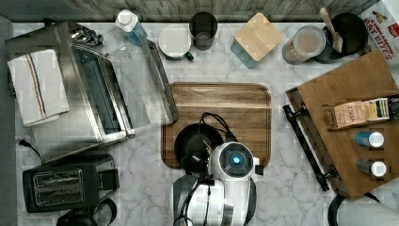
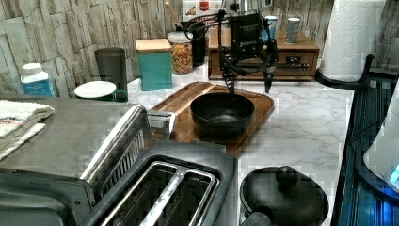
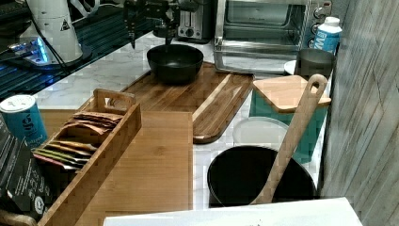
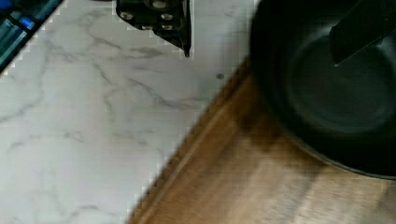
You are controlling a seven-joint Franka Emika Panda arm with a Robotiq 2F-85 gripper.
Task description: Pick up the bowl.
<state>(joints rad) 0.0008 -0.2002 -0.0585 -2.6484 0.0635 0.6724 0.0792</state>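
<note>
I see gripper point(image 2: 248, 88) w/ jaws spread wide, holding nothing, straddling rim of round matte black bowl point(image 2: 222, 113) at wooden cutting board point(image 2: 188, 123) edge; bare marble counter point(image 2: 301, 127) beside.

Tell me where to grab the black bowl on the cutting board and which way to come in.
Grip the bowl by its rim, coming straight down from above. It sits upright and open-topped on the cutting board, and its round body looks too wide to span, so one finger inside the wall and one outside is likely best. The gripper hangs open above the rim nearest the right edge in the left view.
</note>
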